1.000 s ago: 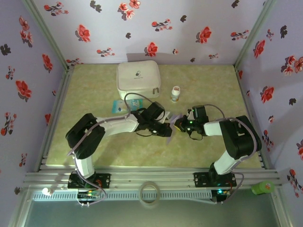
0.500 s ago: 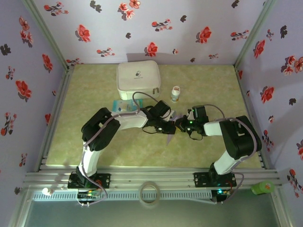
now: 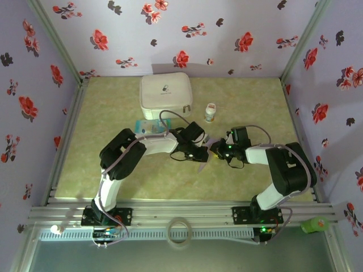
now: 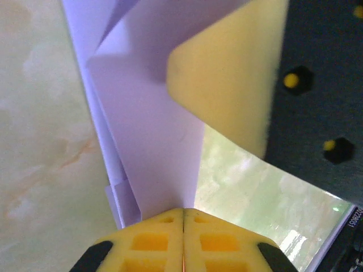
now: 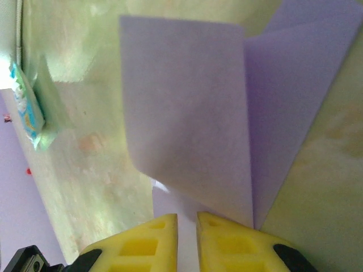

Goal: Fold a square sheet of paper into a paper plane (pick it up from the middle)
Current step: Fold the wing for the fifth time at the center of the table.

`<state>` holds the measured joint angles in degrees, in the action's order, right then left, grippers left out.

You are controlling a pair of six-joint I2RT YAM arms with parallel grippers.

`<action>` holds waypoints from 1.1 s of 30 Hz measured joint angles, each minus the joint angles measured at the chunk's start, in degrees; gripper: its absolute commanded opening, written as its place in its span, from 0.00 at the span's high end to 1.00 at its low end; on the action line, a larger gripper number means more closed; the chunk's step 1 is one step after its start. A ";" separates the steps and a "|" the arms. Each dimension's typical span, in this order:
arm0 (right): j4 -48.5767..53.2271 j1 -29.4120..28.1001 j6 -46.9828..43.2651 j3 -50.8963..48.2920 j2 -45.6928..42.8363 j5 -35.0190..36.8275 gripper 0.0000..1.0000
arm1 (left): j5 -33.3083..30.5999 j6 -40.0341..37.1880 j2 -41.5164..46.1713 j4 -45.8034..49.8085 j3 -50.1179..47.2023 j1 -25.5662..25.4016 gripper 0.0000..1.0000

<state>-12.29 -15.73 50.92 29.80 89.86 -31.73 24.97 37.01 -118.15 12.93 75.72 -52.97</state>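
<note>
- The paper (image 4: 150, 136) looks thin, light and bendy.
- The left gripper (image 4: 182, 215) pinches its edge; the right gripper (image 5: 187, 220) is slightly spread.
- I would hold it gently by the fold.

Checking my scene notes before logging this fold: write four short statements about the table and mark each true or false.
1. The left gripper is shut on the folded lavender paper. True.
2. The white zip case sits beside the arm bases. False: it sits near the back wall.
3. The small bottle stands upright. True.
4. The teal packet lies on the case. False: it lies on the table.
</note>
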 measured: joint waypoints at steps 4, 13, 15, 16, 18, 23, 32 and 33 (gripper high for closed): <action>2.80 0.00 -0.42 0.02 -2.05 0.76 0.79 | -0.04 -0.28 -0.09 0.09 0.00 0.00 0.92; 6.47 0.00 -1.05 0.04 -8.81 2.23 0.80 | -0.17 -0.87 -0.68 0.20 -0.02 0.00 0.93; 6.75 0.00 -1.09 0.04 -10.36 2.58 0.86 | -0.17 -1.03 -0.68 0.13 -0.09 0.00 0.93; 6.84 0.00 -1.07 0.04 -10.86 2.80 0.87 | -0.15 -1.05 -0.68 -0.02 -0.20 0.00 0.93; 6.86 0.00 -1.03 0.02 -11.56 3.02 0.90 | 0.04 -1.05 -0.68 -0.50 -0.52 0.02 0.93; 6.78 -0.22 -0.83 -0.04 -11.32 3.08 0.93 | 0.66 -1.09 -0.68 -1.31 -0.96 0.13 0.93; 6.14 -3.32 -0.81 0.26 -5.33 3.37 0.95 | 1.11 -1.07 -0.63 -1.97 -1.38 0.28 0.94; 6.12 -3.43 -0.79 0.31 -4.39 3.54 0.95 | 1.11 -1.07 -0.63 -1.97 -1.38 0.28 0.94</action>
<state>-6.17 -19.16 50.13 30.11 85.47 -28.18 26.09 35.94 -118.78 10.96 74.35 -52.69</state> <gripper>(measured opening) 0.058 0.069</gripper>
